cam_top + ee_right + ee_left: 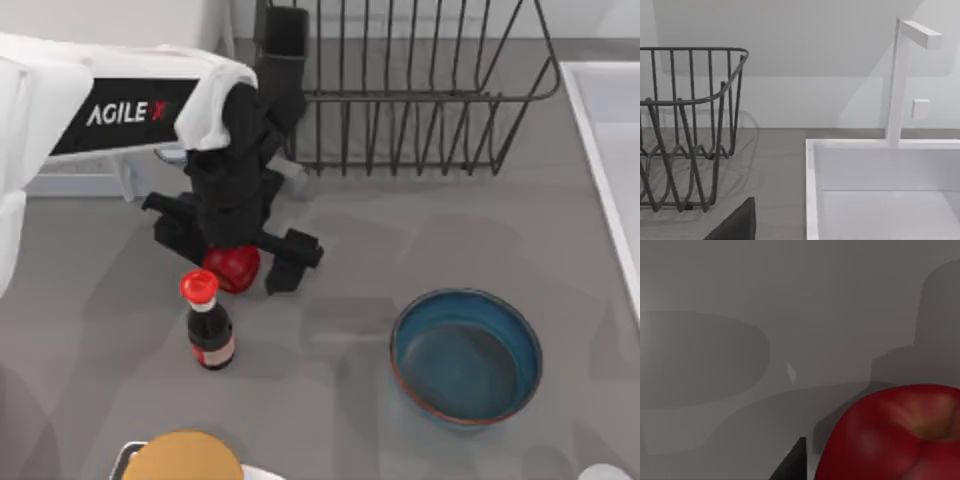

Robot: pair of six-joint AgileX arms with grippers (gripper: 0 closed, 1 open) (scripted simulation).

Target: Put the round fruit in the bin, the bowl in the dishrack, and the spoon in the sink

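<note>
Now left tool [236,262], fingers spread wide, straddles the round fruit [233,267].

The left gripper [232,252] stands spread over the fruit [233,267], and the sauce bottle [209,322] crowds it at 6 o'clock, just beside the fruit, so that side is tight. From the fruit, the table [400,235] lies bare toward 3 o'clock as far as the sink [603,150] rim, with the bowl [466,356] blocking the 4 o'clock line and the dishrack [410,85] walling off 1 o'clock. At 9 o'clock there is open grey surface, while an orange-yellow round thing [182,458] sits at 6 o'clock beyond the bottle.
</note>
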